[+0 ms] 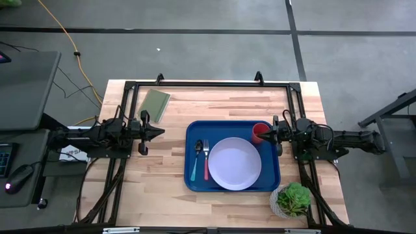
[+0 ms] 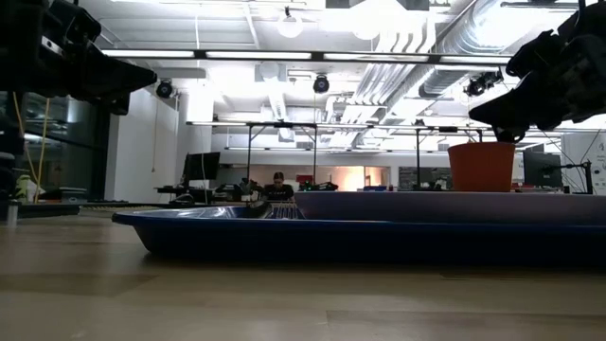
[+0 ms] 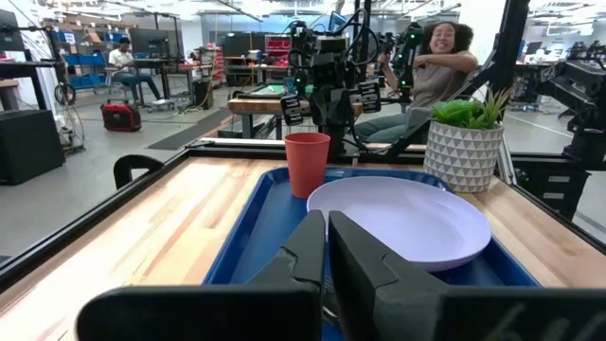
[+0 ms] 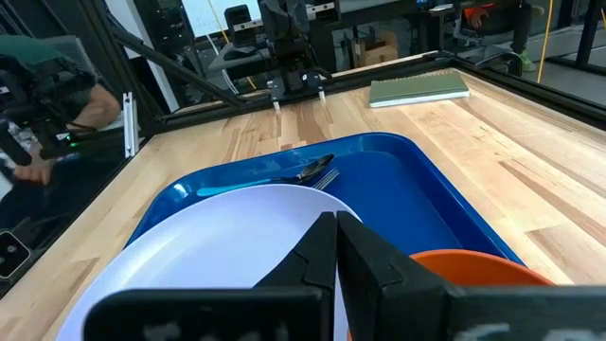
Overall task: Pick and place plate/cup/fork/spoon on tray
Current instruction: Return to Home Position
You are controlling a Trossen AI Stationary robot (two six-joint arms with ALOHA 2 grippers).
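Observation:
The blue tray (image 1: pixel 192 133) lies mid-table. On it rest the lavender-white plate (image 1: pixel 234 164), the red cup (image 1: pixel 260 132) upright at the far right corner, and the pink-handled fork (image 1: pixel 207 162) beside the teal-handled spoon (image 1: pixel 194 168) at the left. My right gripper (image 1: pixel 268 135) is shut and hangs just above the cup's rim (image 2: pixel 481 145). The cup's rim also shows under its fingers in the right wrist view (image 4: pixel 473 265). My left gripper (image 1: pixel 161 132) is shut and empty, raised left of the tray, pointing at it (image 3: pixel 327 248).
A flat olive-green rectangle (image 1: pixel 155 104) lies at the table's far left. A potted plant (image 1: pixel 292 200) stands at the near right corner beside the tray. A black frame (image 1: pixel 208 83) borders the table. People sit in the room beyond (image 3: pixel 440 57).

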